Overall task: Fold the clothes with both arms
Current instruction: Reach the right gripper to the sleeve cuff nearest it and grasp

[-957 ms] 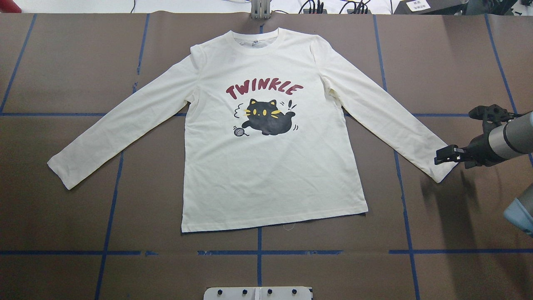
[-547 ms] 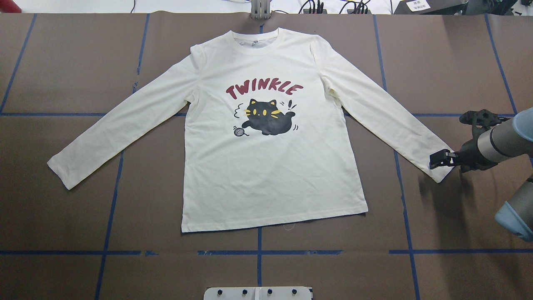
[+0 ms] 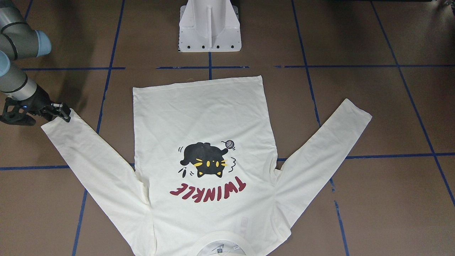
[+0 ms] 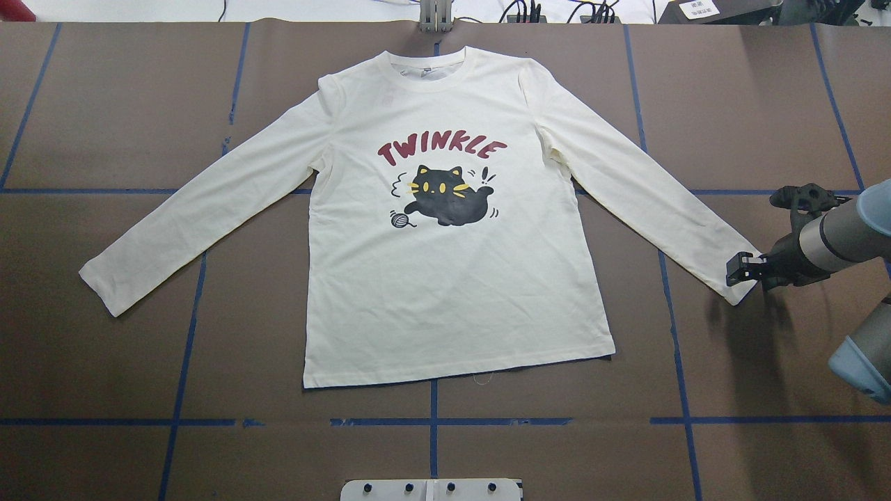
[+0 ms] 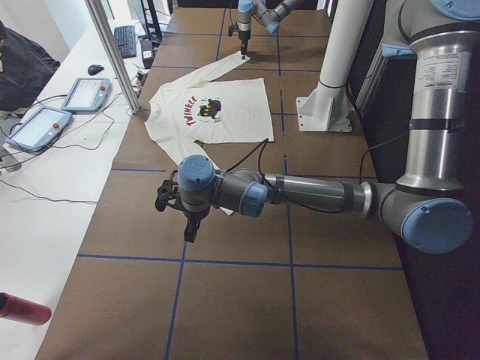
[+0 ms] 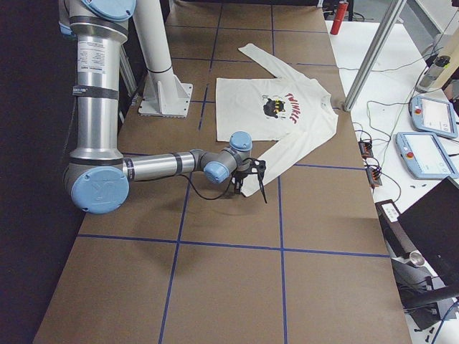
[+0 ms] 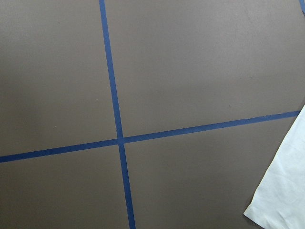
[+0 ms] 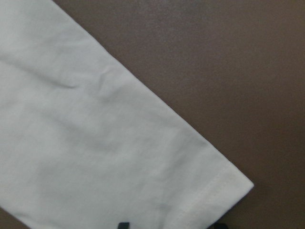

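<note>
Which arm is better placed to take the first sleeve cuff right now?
Right. The right tool sits at one sleeve cuff of the cat-print shirt, which fills its wrist view. The left tool hangs over bare table, the other cuff just at its wrist view's edge.

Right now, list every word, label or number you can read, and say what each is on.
"TWINKLE": red letters on the shirt chest, above the cat print.
Neck label inside the collar: too small to read.
Sticker on the left arm: print too small to read.
Paper label at the overhead view's top right: blurred.
</note>
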Motion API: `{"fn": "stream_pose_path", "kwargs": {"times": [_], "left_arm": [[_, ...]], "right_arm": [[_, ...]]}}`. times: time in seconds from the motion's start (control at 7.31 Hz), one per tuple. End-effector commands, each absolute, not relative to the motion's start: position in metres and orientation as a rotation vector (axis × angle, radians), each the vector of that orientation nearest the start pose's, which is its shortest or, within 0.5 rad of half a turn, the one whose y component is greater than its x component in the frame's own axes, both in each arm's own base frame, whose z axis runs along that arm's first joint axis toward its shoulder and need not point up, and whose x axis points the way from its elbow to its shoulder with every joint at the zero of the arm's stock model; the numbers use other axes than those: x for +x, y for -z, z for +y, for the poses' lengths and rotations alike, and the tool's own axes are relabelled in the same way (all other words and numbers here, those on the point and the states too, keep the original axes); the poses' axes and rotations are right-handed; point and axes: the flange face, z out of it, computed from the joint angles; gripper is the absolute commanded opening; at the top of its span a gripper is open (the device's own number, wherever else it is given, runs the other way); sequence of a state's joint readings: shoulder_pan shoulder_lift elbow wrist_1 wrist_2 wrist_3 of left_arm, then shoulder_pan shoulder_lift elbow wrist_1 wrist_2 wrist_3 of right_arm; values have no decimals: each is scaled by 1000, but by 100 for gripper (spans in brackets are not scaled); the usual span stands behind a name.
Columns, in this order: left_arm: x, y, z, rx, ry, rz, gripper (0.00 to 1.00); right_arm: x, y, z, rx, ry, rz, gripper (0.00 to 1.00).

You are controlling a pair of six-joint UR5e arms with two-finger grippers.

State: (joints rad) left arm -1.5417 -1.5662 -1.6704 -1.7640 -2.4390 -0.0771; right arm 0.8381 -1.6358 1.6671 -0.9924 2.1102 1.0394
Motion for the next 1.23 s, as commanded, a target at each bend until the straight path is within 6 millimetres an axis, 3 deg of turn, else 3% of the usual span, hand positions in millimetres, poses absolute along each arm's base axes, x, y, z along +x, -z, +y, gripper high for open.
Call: {"fn": "stream_pose_path", "kwargs": {"times": [0.0, 0.27, 0.68, 0.96, 1.09], "left_arm": [[-43, -584, -504, 224, -81, 875, 100], [-43, -584, -504, 222, -80, 875, 100], [-43, -585, -504, 220, -78, 875, 100], [-43, -584, -504, 222, -79, 875, 100], [-43, -585, -504, 220, -78, 875, 100]], "right_arm": [[-270, -585, -422, -30, -119, -797, 24], [-273, -578, -425, -25, -114, -810, 4], [-270, -558, -425, 2, -106, -838, 0], [-264, -518, -429, 61, -105, -888, 0], [-273, -483, -456, 101, -103, -932, 0]]}}
